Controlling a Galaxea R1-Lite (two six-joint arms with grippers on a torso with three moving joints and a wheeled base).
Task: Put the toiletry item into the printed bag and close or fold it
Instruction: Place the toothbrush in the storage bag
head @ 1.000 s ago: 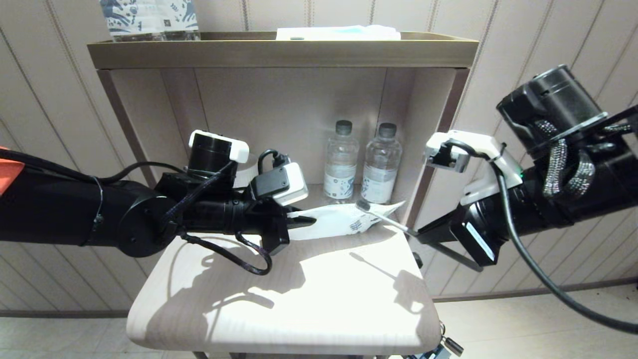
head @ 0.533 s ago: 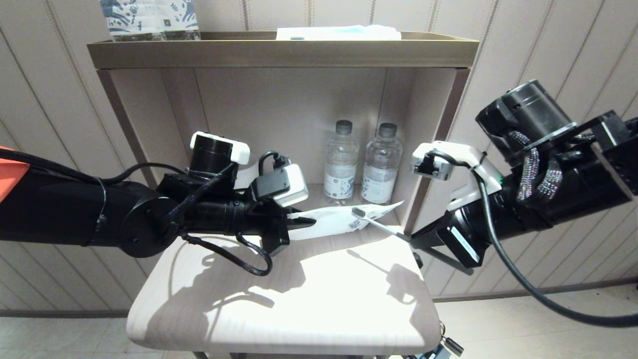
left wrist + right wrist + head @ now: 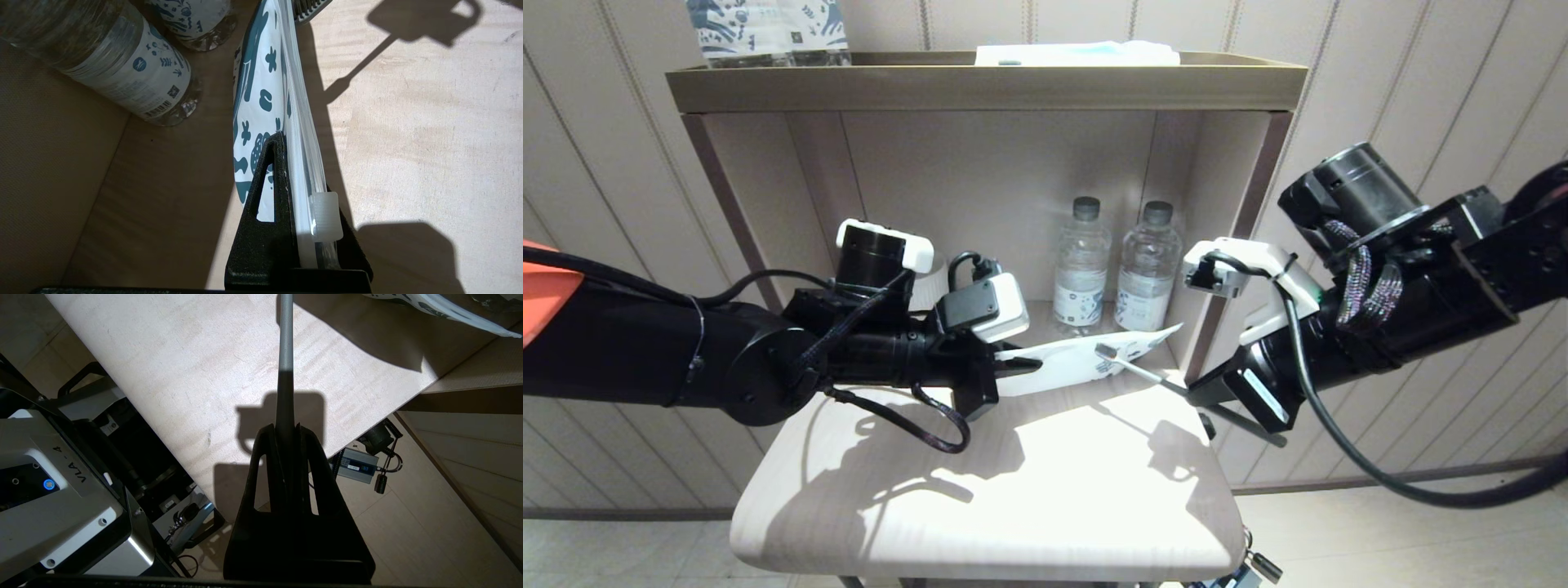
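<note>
The printed bag (image 3: 1070, 363) is held level above the table, white with blue print (image 3: 261, 94). My left gripper (image 3: 1017, 365) is shut on its left end, next to the white zip slider (image 3: 325, 215). My right gripper (image 3: 1196, 384) is shut on the handle of the toothbrush (image 3: 1139, 369), a pale grey stick (image 3: 285, 335). The dark bristle head (image 3: 1105, 352) lies against the bag's right part, near its zip edge. Whether the head is inside the bag I cannot tell.
Two water bottles (image 3: 1081, 265) (image 3: 1147, 269) stand in the shelf recess right behind the bag. The pale wooden table (image 3: 1013, 490) spreads out below both grippers. On the shelf top sit printed packs (image 3: 768, 28) and a white flat item (image 3: 1078, 54).
My right arm has moved left and the toothbrush head has slid left along the bag. The left gripper and the bag have stayed nearly still.
</note>
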